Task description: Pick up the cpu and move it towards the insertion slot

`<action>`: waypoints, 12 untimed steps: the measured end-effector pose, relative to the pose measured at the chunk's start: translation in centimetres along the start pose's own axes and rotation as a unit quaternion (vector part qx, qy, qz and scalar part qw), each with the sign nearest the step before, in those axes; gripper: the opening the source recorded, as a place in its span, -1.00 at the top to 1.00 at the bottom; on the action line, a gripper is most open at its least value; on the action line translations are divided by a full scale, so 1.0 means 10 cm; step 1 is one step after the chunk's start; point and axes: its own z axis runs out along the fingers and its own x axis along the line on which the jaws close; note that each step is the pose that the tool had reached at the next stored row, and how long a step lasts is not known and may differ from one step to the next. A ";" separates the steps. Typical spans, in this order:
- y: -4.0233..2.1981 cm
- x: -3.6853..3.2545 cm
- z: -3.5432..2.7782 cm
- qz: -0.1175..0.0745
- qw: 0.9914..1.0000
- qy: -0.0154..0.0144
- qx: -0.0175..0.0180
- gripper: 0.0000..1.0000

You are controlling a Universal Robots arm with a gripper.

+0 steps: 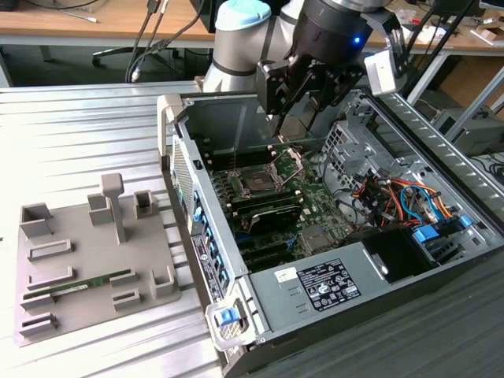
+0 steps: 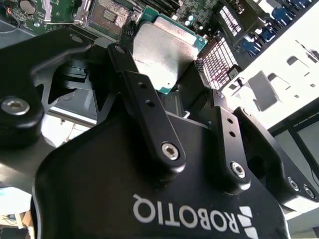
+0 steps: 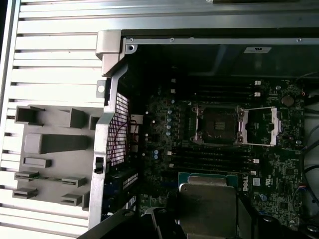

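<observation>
Two fingers (image 2: 149, 107) of my claw (image 2: 174, 97) pinch the cpu (image 2: 167, 52) by opposite edges in the second wrist view, closed snug on it; it looks light, stiff and thin, with a slick metal lid, so the edges are the place to hold it, gently. In the first wrist view the cpu (image 3: 207, 199) hangs over the board, apart from the insertion slot (image 3: 217, 124), bracket swung open. In the exterior view my claw (image 1: 303, 98) hovers above the slot (image 1: 258, 183).
</observation>
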 end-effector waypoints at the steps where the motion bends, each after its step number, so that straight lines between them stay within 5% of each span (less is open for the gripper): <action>1: 0.000 -0.006 0.001 0.000 1.000 0.000 0.000 -0.09; 12: -0.005 -0.083 0.010 0.000 1.000 0.000 0.000 -0.09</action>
